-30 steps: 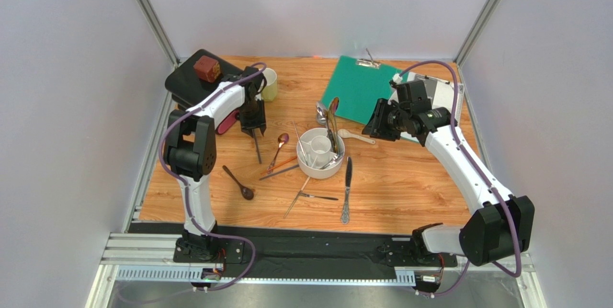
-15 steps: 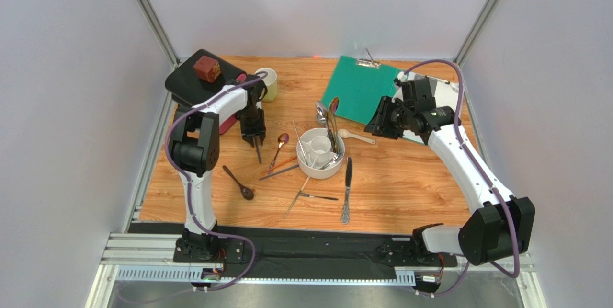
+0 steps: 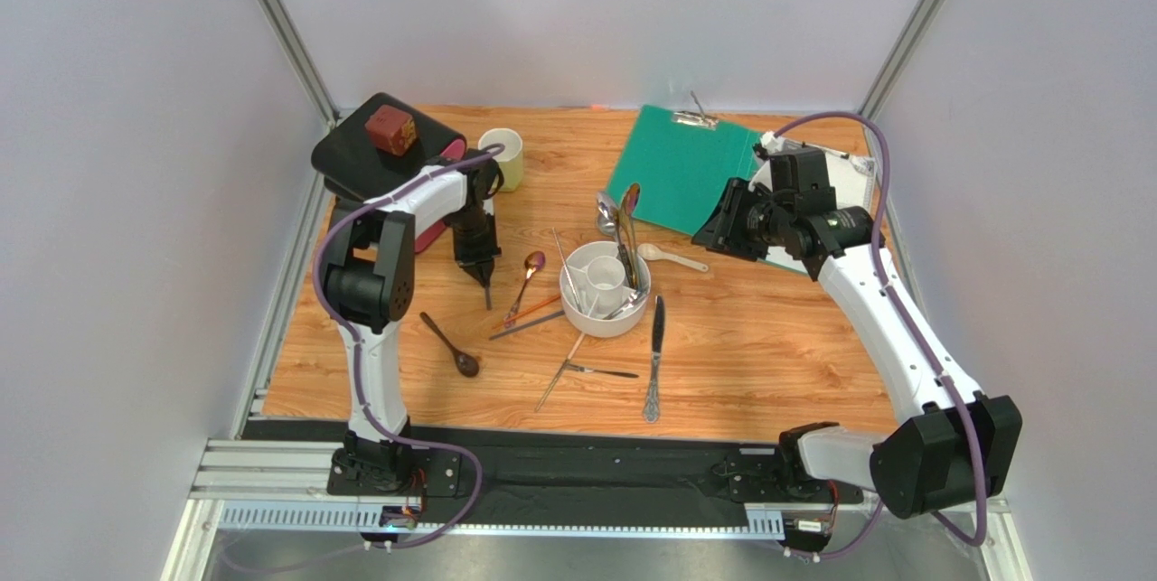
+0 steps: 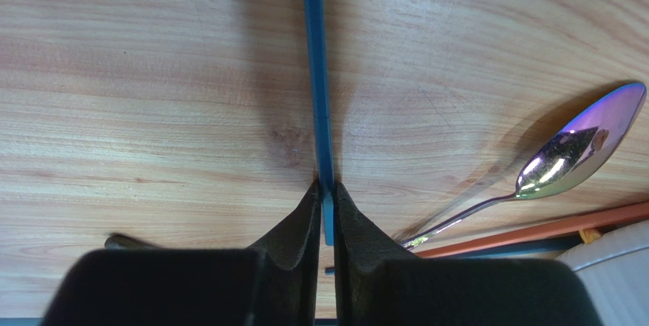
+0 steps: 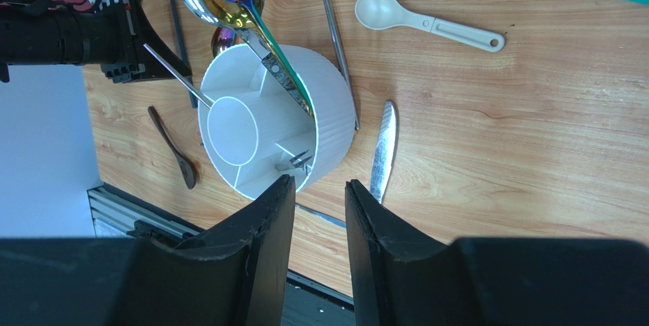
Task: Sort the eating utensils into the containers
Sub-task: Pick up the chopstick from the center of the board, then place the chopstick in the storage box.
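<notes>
Left gripper (image 4: 326, 204) pinches the near end of a slim, square-edged blue chopstick (image 4: 316, 75), its dark, tapered fingers pressed flat against both sides. The stick lies straight on the pale, wood-grained counter (image 4: 152, 75), left of the round white holder (image 5: 331, 124). Just beside it rests a glossy iridescent spoon (image 4: 579, 147), with an orange stick (image 4: 548, 231) near its handle. The holder's ribbed wall encloses a central ring and partitions, with several utensils leaning inside. Above it the right gripper (image 5: 320, 212) hangs with its fingers spread around nothing. A matte white plastic spoon (image 5: 426, 22) and a silver knife (image 5: 383, 151) lie nearby.
</notes>
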`<state>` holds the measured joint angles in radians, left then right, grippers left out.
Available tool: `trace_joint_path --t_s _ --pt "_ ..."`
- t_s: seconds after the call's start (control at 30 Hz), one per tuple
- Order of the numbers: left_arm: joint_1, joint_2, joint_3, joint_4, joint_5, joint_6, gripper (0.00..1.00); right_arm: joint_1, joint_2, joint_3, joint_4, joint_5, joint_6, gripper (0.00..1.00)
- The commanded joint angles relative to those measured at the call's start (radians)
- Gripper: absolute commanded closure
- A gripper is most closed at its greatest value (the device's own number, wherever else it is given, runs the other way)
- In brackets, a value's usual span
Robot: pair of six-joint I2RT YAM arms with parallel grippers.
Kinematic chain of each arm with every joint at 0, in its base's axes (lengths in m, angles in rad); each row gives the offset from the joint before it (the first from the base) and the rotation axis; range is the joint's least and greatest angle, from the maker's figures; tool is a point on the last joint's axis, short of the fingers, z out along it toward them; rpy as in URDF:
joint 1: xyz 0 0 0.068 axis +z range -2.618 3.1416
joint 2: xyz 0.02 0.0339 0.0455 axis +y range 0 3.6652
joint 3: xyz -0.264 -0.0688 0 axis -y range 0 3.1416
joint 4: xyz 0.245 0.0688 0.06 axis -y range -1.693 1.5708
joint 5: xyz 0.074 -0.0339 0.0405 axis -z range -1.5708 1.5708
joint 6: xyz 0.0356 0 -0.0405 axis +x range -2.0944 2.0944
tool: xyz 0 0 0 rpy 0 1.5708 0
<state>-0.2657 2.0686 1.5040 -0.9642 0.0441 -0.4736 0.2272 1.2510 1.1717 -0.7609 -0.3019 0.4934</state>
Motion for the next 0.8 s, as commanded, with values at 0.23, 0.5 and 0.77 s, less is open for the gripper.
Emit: trace_joint_path --t_s 0.23,0.5,0.77 --pt "-0.036 -0.097 -0.067 -0.007 0.062 0.061 1.00 -0.008 -0.039 -0.007 0.040 -0.023 0.017 0.64" --pt "-0.099 -0.300 -0.148 0.030 0.132 0.095 1.00 -0.008 -0.038 -0.043 0.069 -0.034 0.033 0.64" --pt "-0.133 -0.593 -0.238 0.119 0.166 -0.034 1.00 -0.009 -0.025 -0.035 0.072 -0.036 0.034 0.64"
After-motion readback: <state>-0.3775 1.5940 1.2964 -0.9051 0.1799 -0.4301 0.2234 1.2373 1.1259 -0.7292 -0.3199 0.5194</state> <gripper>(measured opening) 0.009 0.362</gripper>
